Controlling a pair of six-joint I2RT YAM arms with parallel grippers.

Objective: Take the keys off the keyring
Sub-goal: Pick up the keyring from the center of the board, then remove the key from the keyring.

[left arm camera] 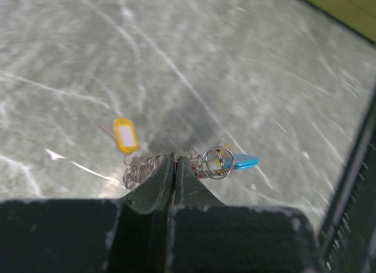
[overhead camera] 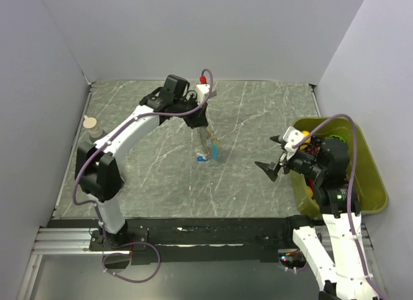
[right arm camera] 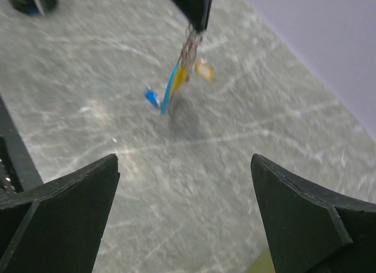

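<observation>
My left gripper [overhead camera: 202, 131] is shut on the keyring [overhead camera: 205, 142], a floppy chain of silvery rings, and holds it hanging above the table. In the left wrist view its jaws [left arm camera: 174, 159] pinch the coils [left arm camera: 144, 167], with a larger ring [left arm camera: 216, 162] to the right. An orange tag [left arm camera: 124, 134] and a blue key [left arm camera: 244, 162] dangle from it. The right wrist view shows the chain [right arm camera: 189, 47] with a light-blue strip [right arm camera: 169, 90], a blue piece [right arm camera: 152, 98] and the orange tag [right arm camera: 204, 70]. I see no clear red key. My right gripper [overhead camera: 270, 154] is open and empty, right of the keys.
A yellow-green bin [overhead camera: 374, 184] stands at the right edge, under the right arm. A small beige cylinder [overhead camera: 92, 126] stands at the left wall. A dark object [right arm camera: 29, 0] sits at the far left in the right wrist view.
</observation>
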